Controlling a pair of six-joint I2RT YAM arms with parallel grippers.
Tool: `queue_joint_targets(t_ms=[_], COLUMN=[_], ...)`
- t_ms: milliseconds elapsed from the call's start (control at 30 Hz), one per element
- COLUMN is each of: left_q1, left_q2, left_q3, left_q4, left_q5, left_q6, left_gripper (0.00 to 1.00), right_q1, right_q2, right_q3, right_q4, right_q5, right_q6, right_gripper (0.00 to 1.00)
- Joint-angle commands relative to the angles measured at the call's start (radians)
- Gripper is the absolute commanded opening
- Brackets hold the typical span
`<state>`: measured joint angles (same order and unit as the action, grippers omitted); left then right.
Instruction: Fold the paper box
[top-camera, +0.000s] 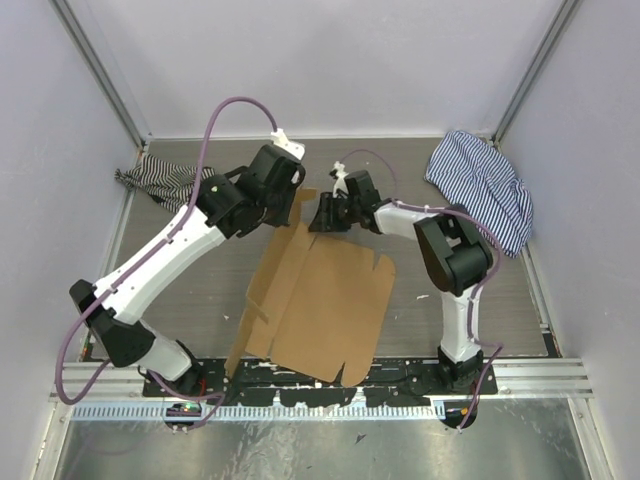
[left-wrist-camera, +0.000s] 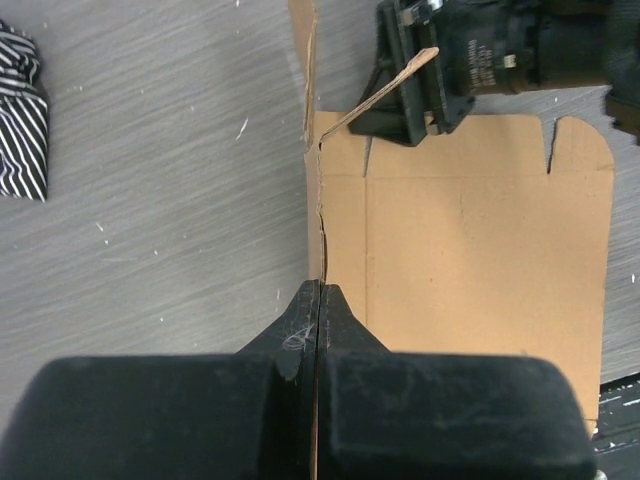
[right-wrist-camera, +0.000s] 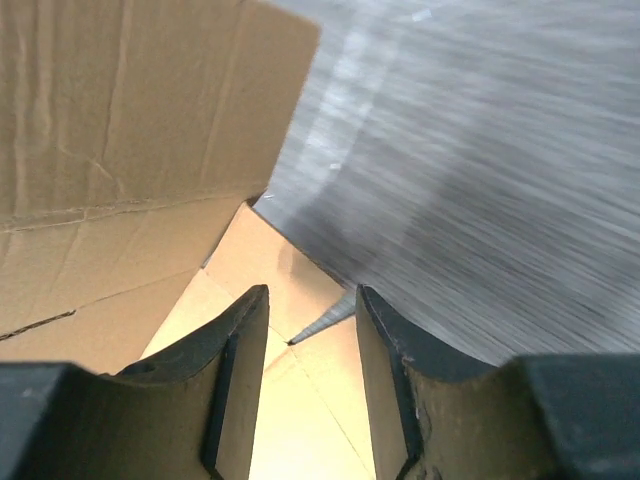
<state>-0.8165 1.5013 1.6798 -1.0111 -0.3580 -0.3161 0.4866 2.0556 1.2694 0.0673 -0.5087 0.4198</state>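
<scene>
So left fingers (left-wrist-camera: 297, 335) are pinched tight on the box (top-camera: 335, 300), on its raised wall (left-wrist-camera: 312, 190); right fingers (right-wrist-camera: 385, 360) sit open around a corner flap (left-wrist-camera: 395, 85). Uneven tugging could rip that crease, imo.

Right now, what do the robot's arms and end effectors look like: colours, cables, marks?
The left arm and the right arm have white links with bulky black joints. A mauve cable loops along each. The left end effector and the right end effector are black with wedge-shaped fingers; the left one's tips show pale scratches.
</scene>
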Motion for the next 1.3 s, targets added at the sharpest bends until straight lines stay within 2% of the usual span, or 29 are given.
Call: queue_joint_targets(t_ms=[0, 100, 233, 367, 467, 633, 733, 1067, 1267], left_q1=[0.013, 0.027, 0.054, 0.09, 0.122, 0.151, 0.154, 0.154, 0.155], left_q2=[0.043, 0.071, 0.119, 0.142, 0.143, 0.149, 0.158, 0.177, 0.177], left_q3=[0.084, 0.109, 0.116, 0.091, 0.072, 0.088, 0.1, 0.087, 0.083], left_q4=[0.045, 0.09, 0.135, 0.177, 0.219, 0.239, 0.235, 0.237, 0.236], left_q5=[0.034, 0.105, 0.207, 0.299, 0.351, 0.396, 0.406, 0.415, 0.407], left_q6=[0.117, 0.174, 0.223, 0.258, 0.273, 0.274, 0.275, 0.272, 0.265], left_gripper=[0.0, 0.0, 0.0, 0.0, 0.0, 0.0, 0.0, 0.0, 0.0], right_q1=[-0.049, -0.066, -0.097, -0.144, -0.199, -0.22, -0.216, -0.171, -0.117], right_q2=[-0.171, -0.234, -0.262, -0.212, -0.171, -0.111, -0.071, -0.072, -0.161], right_q3=[-0.044, -0.06, -0.074, -0.047, -0.056, -0.054, -0.014, -0.027, -0.074], right_q4=[-0.043, -0.095, -0.124, -0.134, -0.083, -0.018, -0.05, -0.097, -0.117], right_q5=[0.227, 0.296, 0.3, 0.153, 0.078, -0.046, -0.078, -0.026, 0.058], right_q6=[0.027, 0.01, -0.002, -0.057, -0.042, -0.052, -0.074, -0.122, -0.144], right_gripper=[0.46, 0.46, 0.48, 0.59, 0.62, 0.6, 0.59, 0.53, 0.51])
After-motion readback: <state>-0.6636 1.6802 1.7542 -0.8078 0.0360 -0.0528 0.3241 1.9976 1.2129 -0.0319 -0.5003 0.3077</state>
